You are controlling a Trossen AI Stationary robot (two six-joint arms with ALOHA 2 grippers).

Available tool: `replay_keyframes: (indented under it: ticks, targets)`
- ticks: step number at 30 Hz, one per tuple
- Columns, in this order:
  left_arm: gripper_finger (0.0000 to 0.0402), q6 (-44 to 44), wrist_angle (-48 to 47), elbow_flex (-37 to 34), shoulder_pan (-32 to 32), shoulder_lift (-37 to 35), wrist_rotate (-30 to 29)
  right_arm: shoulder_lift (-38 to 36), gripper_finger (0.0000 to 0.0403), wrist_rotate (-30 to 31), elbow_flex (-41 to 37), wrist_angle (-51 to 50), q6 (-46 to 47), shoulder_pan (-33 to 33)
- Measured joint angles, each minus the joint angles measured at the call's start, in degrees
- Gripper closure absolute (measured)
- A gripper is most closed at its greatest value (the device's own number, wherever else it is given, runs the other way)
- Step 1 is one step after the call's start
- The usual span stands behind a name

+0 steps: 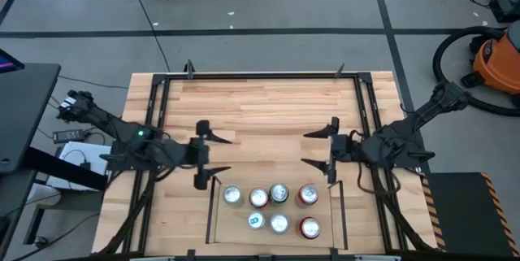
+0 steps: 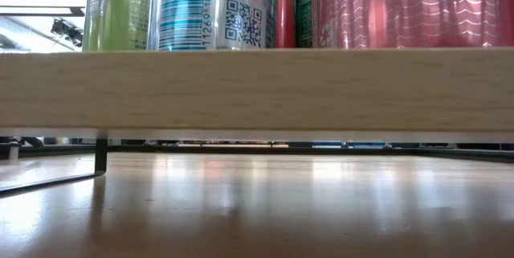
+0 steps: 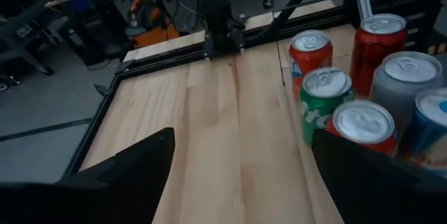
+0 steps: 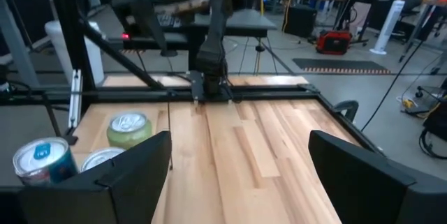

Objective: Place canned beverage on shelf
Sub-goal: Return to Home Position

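The left gripper (image 1: 206, 155) has its fingers spread wide and holds nothing. It hangs just beside the shelf (image 1: 230, 233), at the left corner that faces the table's middle. The right gripper (image 1: 323, 148) is equally wide and empty, near the shelf's other such corner. Seven cans (image 1: 279, 193) stand upright on the shelf in two rows. I judge that a careless swing on pulling away could clip a rail or tip the nearest can. The shelf rests on a light-wood tabletop (image 1: 268, 106); well beyond it an orange vacuum cleaner (image 1: 497, 59) stands on the grey floor.

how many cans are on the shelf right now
7, all on the shelf: four cans in one row, three cans in the row beside it. Seen from above, none looks hidden.
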Motion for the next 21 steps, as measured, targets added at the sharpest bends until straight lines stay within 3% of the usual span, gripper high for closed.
replay_keyframes:
  ticks: [10,21]
  targets:
    - [0.0054,-3.0,7.5,-16.7,0.0,-14.2,0.0,-3.3,0.0054,-2.3,-0.6,0.2,-1.2,-2.5]
    - [0.0054,-3.1,12.4,-26.1,0.0,-28.4,0.0,-4.5,0.0054,-3.2,-13.0,12.7,1.6,-6.7]
